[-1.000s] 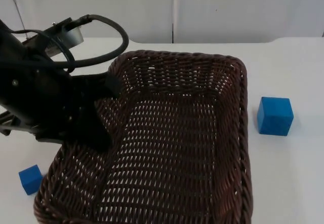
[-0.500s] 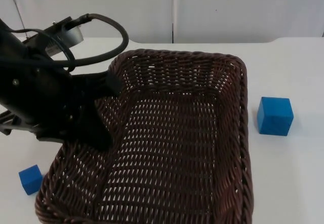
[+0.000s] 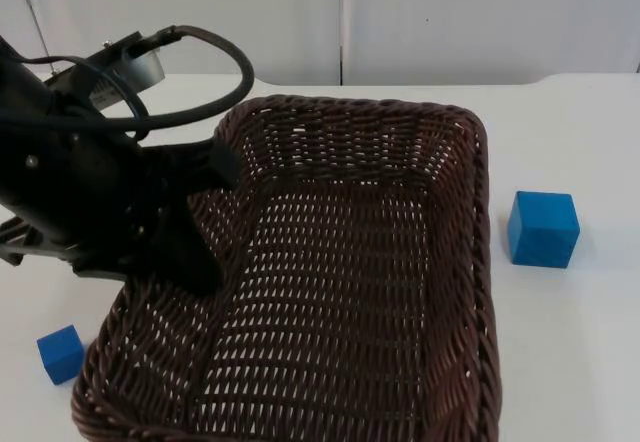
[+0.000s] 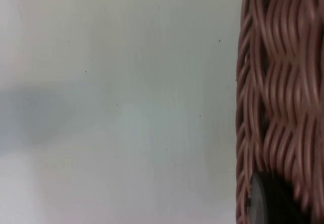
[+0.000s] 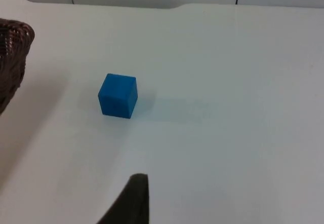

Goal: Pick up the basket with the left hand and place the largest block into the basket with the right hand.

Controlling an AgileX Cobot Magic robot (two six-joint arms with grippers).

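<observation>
The left gripper (image 3: pixel 205 197) gripped the left rim of the basket (image 3: pixel 330 292), its fingers clamped on the wicker, apparently to hold it ready for loading. The large block (image 3: pixel 542 228) sat on the surface (image 3: pixel 570 362) at mid-right, just beside the basket's right wall, well apart from those fingers. The small block (image 3: pixel 61 353) lay lower left. The right arm waited.

small blue block (image 3: pixel 61 353) on white table (image 3: pixel 570 342).
</observation>
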